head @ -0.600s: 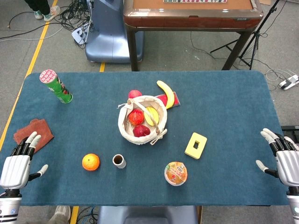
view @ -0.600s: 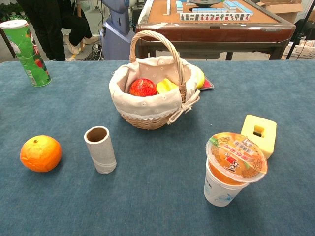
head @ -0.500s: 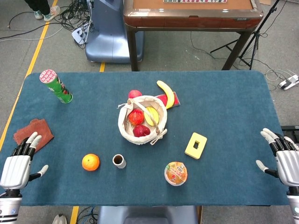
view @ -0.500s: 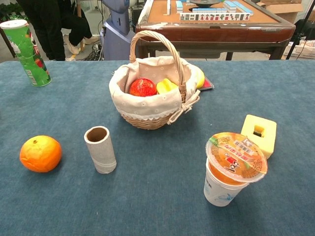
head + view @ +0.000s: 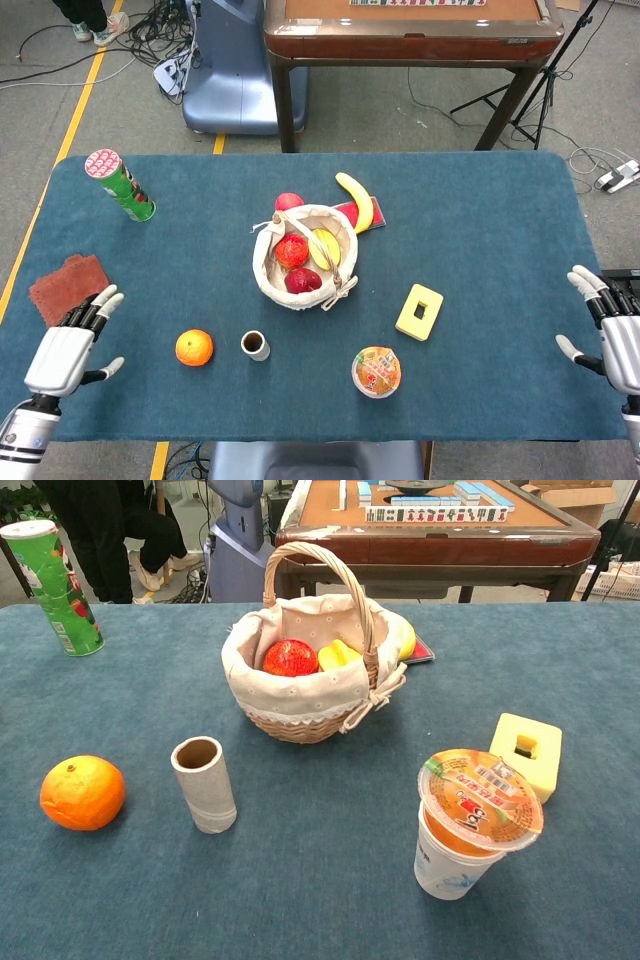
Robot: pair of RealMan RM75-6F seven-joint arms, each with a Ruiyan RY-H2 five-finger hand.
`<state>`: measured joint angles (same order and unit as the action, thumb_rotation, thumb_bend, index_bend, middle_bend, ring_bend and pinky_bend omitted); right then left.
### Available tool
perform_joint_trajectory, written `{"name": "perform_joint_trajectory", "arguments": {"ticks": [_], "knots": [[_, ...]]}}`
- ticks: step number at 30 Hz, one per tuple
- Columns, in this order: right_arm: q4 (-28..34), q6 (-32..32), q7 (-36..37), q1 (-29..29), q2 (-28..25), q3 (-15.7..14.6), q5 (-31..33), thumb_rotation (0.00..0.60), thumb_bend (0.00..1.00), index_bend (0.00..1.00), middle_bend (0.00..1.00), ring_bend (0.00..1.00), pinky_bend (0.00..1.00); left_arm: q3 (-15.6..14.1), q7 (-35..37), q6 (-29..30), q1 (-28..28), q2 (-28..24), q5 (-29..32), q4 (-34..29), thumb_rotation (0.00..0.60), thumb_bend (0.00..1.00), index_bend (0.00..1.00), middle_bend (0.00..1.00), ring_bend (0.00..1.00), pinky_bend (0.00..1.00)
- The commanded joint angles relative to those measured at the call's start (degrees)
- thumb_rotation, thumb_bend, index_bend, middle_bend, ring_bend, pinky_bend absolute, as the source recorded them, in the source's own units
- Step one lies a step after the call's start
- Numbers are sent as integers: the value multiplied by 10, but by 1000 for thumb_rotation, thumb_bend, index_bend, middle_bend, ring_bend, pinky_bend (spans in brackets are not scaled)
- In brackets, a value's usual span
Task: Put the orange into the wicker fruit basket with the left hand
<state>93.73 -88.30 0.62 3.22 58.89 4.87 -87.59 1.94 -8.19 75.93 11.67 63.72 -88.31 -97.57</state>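
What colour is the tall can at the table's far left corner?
The can is green with a pale lid; the chest view shows it best.

Woven wicker, cloth and matt felt

The wicker fruit basket (image 5: 318, 725) has a pale cloth lining; the surface (image 5: 480, 240) is matt blue felt; the orange (image 5: 83, 792) is dimpled; the cup (image 5: 470, 825) has a glossy foil lid.
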Motion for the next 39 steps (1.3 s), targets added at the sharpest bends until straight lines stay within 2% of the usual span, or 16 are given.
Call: {"name": "perform_joint_trajectory", "arguments": {"ticks": [1,11,19,25,28,31,34,39], "knots": [[1,4,-1,1,0,-2,1,600,170,148,167,138,272,-10,32,-56,39,1,-18,26,600,217,99,15,94,182],[2,-1,-3,-5,-1,-3,4,600,170,148,166,138,272,-26,62,-143,103,50,-43,80,600,217,92,16,102,182],[2,1,-3,-5,0,-4,5,600,170,148,166,138,272,-35,66,-187,137,91,-44,107,600,217,165,84,177,215],[1,1,-2,-6,0,-4,7,600,170,149,166,138,272,-32,53,-202,152,121,-32,132,600,217,278,231,308,289],[0,0,-1,-7,0,-4,7,600,170,149,167,138,272,-31,39,-203,156,131,-24,143,600,217,309,246,324,318],[0,-1,0,-8,0,-4,8,600,170,148,167,138,272,-28,27,-192,155,138,-20,151,600,217,377,317,383,374],[-1,-1,0,-8,0,-4,7,600,170,148,166,138,272,-23,32,-176,154,134,-18,148,600,217,450,433,477,454],[-2,0,0,-7,0,-3,8,600,170,149,166,138,272,-5,66,-147,155,101,-13,114,600,217,476,487,514,488]]}}
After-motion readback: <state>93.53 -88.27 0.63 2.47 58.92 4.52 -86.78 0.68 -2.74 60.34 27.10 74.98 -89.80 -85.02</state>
